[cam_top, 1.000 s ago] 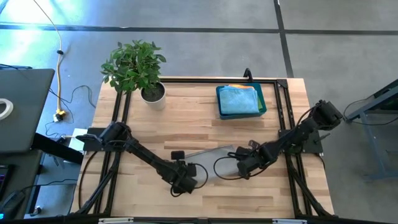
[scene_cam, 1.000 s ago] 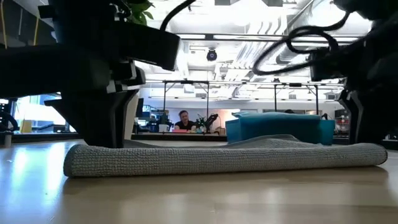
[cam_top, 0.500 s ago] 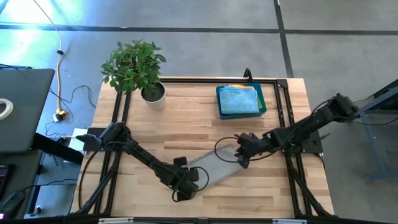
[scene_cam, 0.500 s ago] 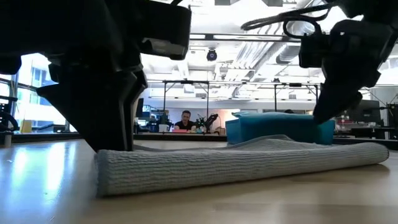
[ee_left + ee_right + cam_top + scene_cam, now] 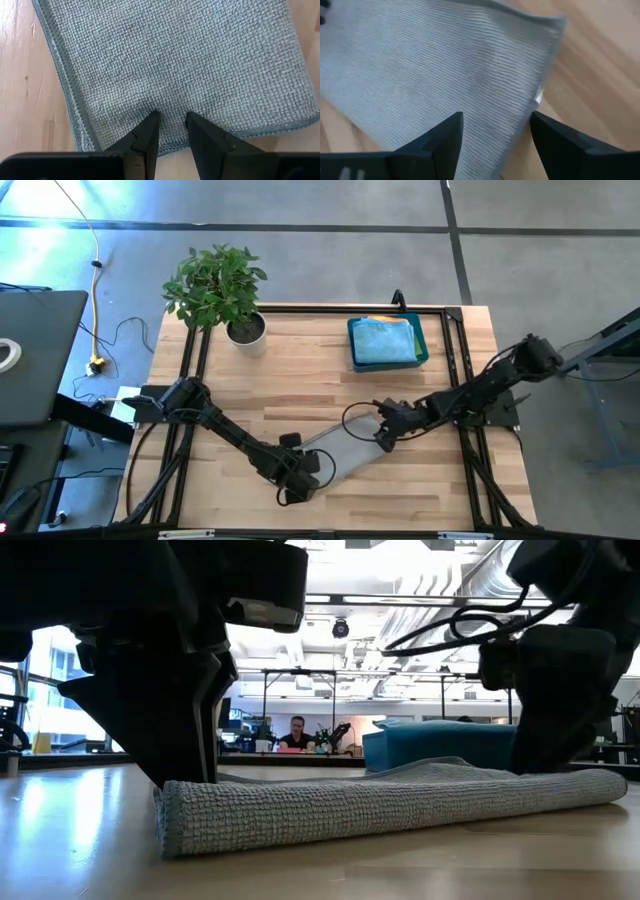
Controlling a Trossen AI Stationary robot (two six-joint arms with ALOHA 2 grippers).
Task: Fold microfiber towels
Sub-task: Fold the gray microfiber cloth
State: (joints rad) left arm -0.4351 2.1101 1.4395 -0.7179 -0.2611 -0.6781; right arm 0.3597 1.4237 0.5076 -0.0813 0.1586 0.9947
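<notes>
High view: grey towel (image 5: pixel 345 448) lies folded, slanted on the worktop (image 5: pixel 300 380) near the front edge. Left pincer (image 5: pixel 305 477) pinches its near end, fingers narrow. Right pincer (image 5: pixel 384 437) spread wide over its far end. Farther back, blue bin (image 5: pixel 387 342) with towels.

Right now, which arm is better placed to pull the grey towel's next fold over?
Probably left. The left gripper sits nearly closed on the grey towel by its hem, seemingly pinching it. The right gripper hangs open over the far end, gripping nothing.
</notes>
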